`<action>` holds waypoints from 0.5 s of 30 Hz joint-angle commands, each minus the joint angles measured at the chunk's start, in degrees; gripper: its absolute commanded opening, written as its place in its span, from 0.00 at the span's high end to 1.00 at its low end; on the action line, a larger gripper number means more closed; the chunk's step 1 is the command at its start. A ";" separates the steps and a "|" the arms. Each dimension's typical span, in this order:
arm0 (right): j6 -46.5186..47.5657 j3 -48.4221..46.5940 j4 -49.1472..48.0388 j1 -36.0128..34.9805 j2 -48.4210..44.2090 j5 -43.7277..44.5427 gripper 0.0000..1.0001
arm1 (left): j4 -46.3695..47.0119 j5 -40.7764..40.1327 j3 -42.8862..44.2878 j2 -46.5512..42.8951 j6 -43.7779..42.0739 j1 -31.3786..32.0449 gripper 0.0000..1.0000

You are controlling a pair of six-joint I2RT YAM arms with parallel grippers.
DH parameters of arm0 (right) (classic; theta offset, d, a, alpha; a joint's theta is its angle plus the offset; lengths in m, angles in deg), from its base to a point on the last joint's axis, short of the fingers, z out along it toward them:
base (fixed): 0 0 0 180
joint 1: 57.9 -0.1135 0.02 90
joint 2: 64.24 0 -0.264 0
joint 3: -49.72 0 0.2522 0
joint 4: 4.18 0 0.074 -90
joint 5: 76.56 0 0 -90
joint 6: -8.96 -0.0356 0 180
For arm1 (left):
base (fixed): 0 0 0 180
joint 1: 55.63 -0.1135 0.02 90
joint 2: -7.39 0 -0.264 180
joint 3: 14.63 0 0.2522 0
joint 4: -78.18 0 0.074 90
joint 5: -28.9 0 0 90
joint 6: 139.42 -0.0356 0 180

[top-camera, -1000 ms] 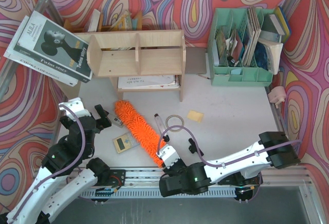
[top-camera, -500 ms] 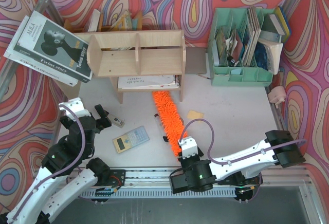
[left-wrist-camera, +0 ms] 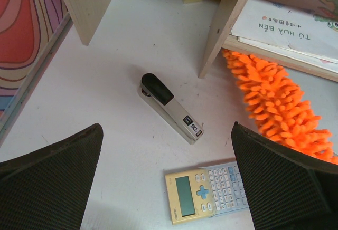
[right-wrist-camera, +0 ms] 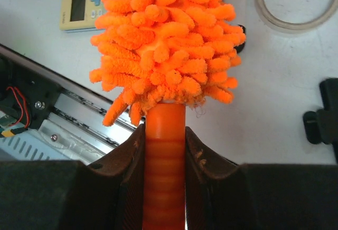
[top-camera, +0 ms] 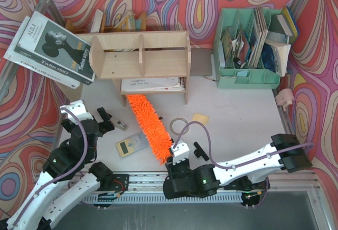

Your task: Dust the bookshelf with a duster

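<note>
Right gripper (right-wrist-camera: 163, 137) clamps the duster (top-camera: 148, 125), its head seemingly overlapping the calculator (top-camera: 128, 146); left gripper (top-camera: 105, 120) gapes.

On the bench (top-camera: 237, 122), the duster (top-camera: 148, 127) lies slanted in front of the bookshelf (top-camera: 140, 56), its tip just beside the shelf's left leg. A stapler (top-camera: 122, 125) and a calculator (top-camera: 130, 144) lie to its left, a tape ring (top-camera: 178, 124) to its right.

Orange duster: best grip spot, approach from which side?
Grip the duster by its smooth thin handle at the near end, coming from the arm-base side along its length; the shaggy head is soft, no firm hold. The right gripper is shut there.
</note>
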 commanded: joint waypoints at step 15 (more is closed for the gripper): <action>-25.82 1.65 10.40 2.41 0.41 11.59 1.00 | 0.30 0.12 0.77 0.04 -0.37 0.18 0.02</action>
